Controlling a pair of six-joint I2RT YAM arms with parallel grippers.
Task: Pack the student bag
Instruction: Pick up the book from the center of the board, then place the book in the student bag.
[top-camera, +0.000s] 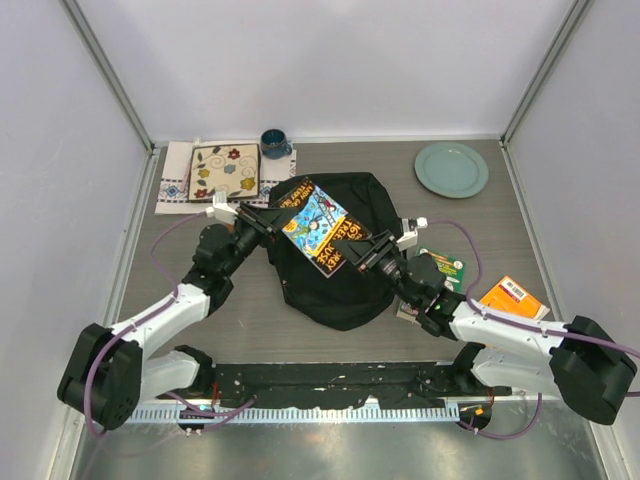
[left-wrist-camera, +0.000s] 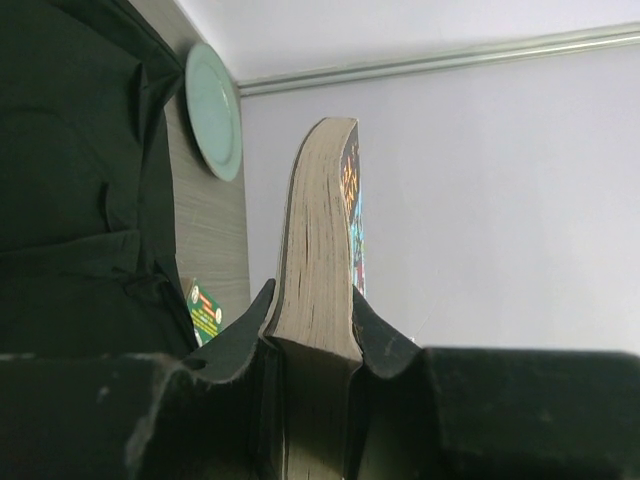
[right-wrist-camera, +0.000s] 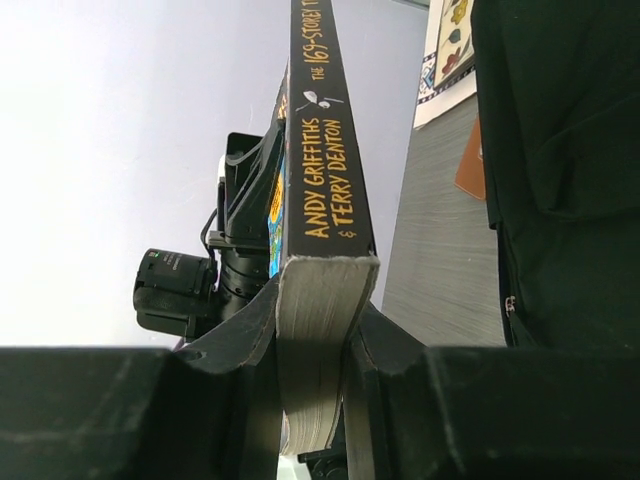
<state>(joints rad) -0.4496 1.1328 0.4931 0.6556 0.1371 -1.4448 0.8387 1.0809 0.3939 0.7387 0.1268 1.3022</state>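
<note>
Right pincer (right-wrist-camera: 322, 300) is clamped on the book's (top-camera: 318, 228) near end, and left pincer (left-wrist-camera: 312, 305) on its far end. The book's long axis spans between them. The bag (top-camera: 335, 295) lies directly below on the surface (top-camera: 250, 320), with both arms equally near.

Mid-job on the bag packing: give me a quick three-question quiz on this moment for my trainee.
1. True or false: both arms' jaws are shut on the paperback book.
2. In the top view, the book overlaps which thing? A) the plate B) the student bag C) the orange book
3. What colour is the mug at the back?
Key: 1 true; 2 B; 3 blue.
</note>
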